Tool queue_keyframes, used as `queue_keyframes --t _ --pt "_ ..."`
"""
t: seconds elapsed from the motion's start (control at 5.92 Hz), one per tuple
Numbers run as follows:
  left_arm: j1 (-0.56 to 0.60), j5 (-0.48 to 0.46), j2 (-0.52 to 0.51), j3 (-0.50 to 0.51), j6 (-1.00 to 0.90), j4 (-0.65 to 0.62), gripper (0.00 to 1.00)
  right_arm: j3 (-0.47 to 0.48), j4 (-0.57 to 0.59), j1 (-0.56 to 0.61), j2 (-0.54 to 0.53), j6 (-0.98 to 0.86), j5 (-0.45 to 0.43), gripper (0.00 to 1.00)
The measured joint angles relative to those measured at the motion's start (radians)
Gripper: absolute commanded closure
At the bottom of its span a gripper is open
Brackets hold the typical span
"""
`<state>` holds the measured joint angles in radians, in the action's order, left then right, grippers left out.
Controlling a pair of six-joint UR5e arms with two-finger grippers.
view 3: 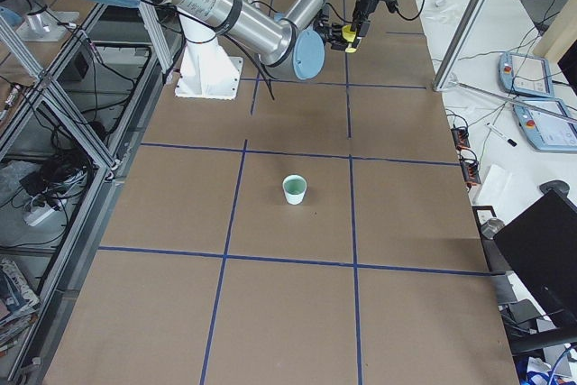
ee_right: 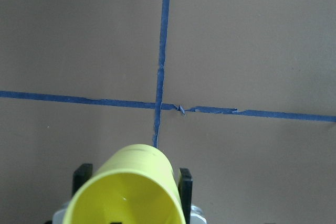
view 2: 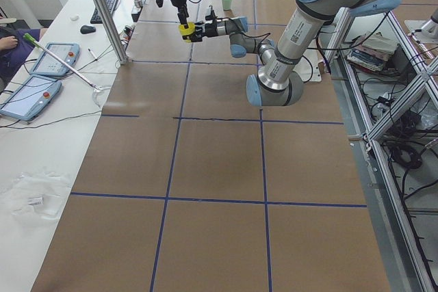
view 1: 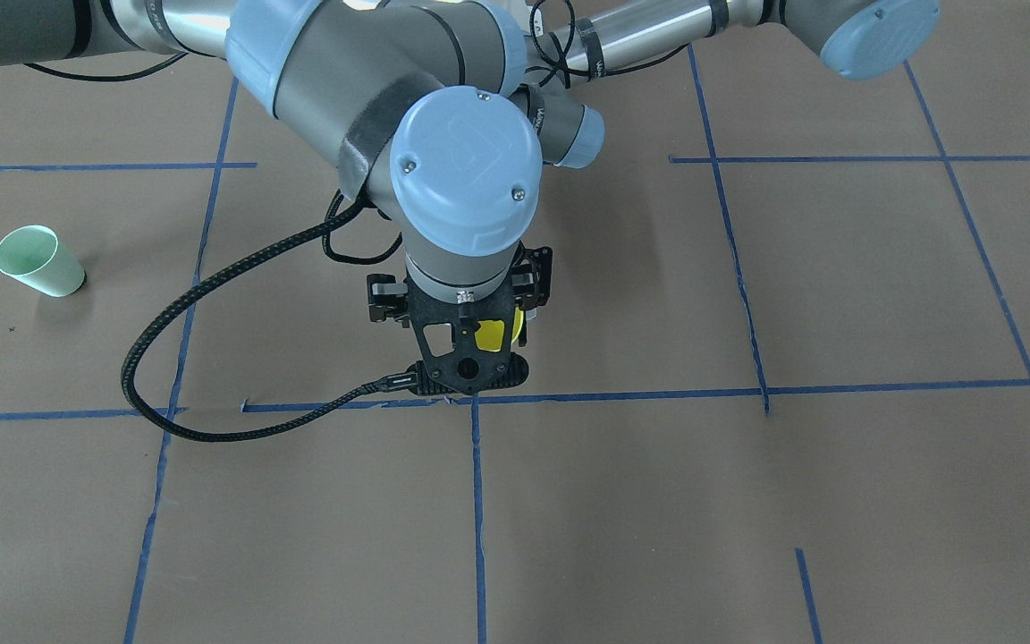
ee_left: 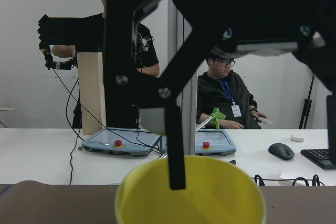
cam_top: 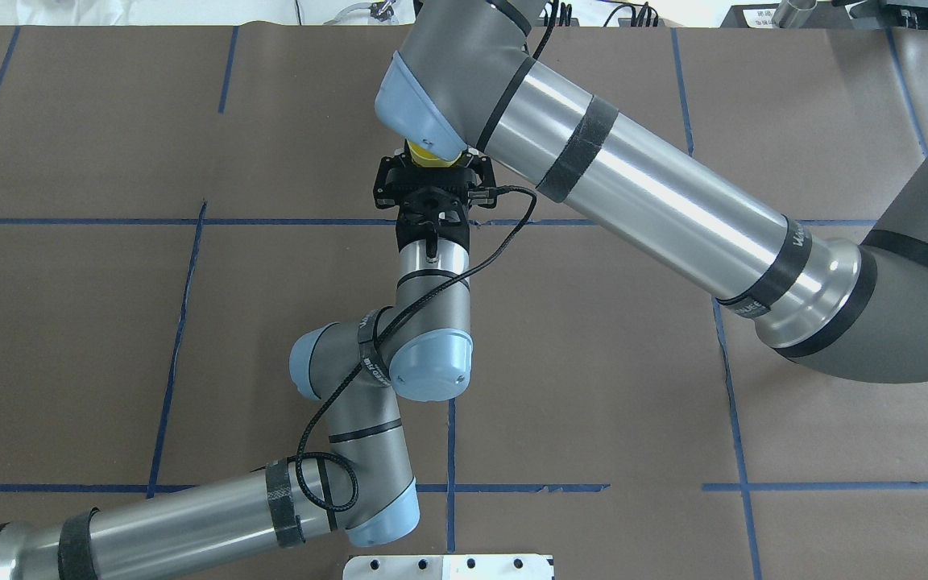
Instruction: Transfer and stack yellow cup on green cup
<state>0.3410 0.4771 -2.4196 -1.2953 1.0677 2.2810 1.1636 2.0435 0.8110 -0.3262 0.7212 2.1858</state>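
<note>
The yellow cup (view 1: pixel 490 333) is held upright above the table's middle; it also shows in the overhead view (cam_top: pixel 430 153). My left gripper (cam_top: pixel 432 169) reaches in level, and its fingers (ee_right: pixel 185 179) press the cup's two sides. My right gripper (view 2: pixel 183 22) hangs straight down over the cup. Its fingers (ee_left: pixel 176 166) are outside the yellow cup's rim (ee_left: pixel 191 190), one on each side, so it looks open. The green cup (view 1: pixel 39 261) stands upright alone on the robot's right side, far from both grippers; it also shows in the exterior right view (view 3: pixel 294 189).
Blue tape lines (view 1: pixel 479 501) divide the brown table top. A black cable (view 1: pixel 166 358) loops down from the right wrist. Beyond the far edge, a white side table holds tablets (view 2: pixel 58 56), beside a metal post (view 2: pixel 102 5). One operator sits there and another stands.
</note>
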Motion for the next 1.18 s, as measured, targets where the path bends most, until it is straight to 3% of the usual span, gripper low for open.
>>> queue_keyframes --t 0.17,0.34,0.51,0.85,1.01,1.18 --pt "0.001 0.0 0.0 -0.001 0.0 0.0 0.34 0.001 0.001 -0.005 -0.001 -0.002 -0.004 0.54" --pt "0.001 0.0 0.0 -0.002 0.0 0.0 0.34 0.001 0.001 -0.006 0.0 -0.003 -0.004 0.94" --pt "0.001 0.0 0.001 -0.003 -0.002 0.0 0.34 0.004 0.001 -0.007 0.001 -0.003 -0.004 1.0" --pt "0.001 0.001 0.002 -0.004 -0.008 0.0 0.25 0.014 0.001 -0.005 0.002 0.0 -0.002 1.0" --pt "0.001 0.001 0.004 -0.004 -0.012 -0.002 0.0 0.016 0.002 -0.004 0.001 0.005 -0.001 1.0" --pt "0.001 0.0 0.005 -0.004 -0.02 -0.003 0.0 0.017 0.002 -0.003 0.003 0.009 -0.001 1.0"
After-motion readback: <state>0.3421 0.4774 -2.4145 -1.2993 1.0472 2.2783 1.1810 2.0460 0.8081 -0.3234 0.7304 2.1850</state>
